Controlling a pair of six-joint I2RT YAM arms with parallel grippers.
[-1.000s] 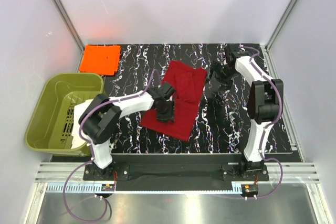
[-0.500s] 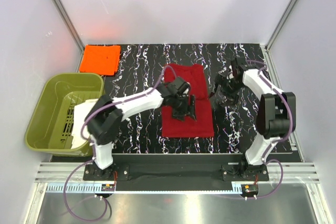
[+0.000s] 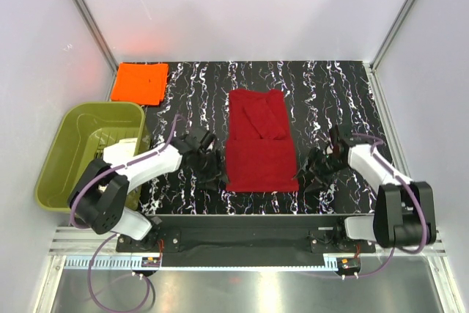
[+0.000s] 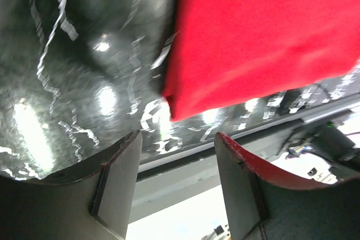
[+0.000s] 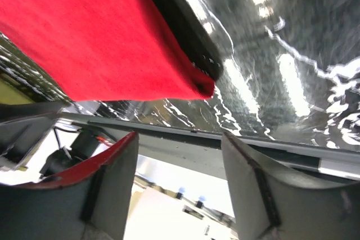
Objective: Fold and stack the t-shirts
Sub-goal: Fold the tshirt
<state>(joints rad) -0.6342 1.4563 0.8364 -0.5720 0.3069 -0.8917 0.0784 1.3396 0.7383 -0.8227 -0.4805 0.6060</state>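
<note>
Red shirt (image 3: 260,148) lies folded flat, centre of table (image 3: 330,93). Left hand (image 3: 209,174) and right hand (image 3: 315,175) flank its lower corners, fingers apart, holding nothing. Orange shirt (image 3: 139,82) upper left.

Top cam: bright, even, diffuse light from overhead, sharp frame, no visible edge distortion. Back wall (image 3: 242,12) near washed out, w/ orange bounce on it far-left of left gripper (image 3: 209,175), above orange t-shirt (image 3: 139,83). Shadows barely read on black table (image 3: 322,93). Left wrist cam: smeared w/ motion blur, white specular blobs on table ahead-left of gripper, fingers (image 4: 115,189) dark and out of focus, blown-out white low between them. Right wrist cam: same smear, glare streaks ahead-right of right gripper (image 5: 179,139), fingers underexposed, red t-shirt (image 5: 95,43) saturated, dark band along its edge, prob shadow.
</note>
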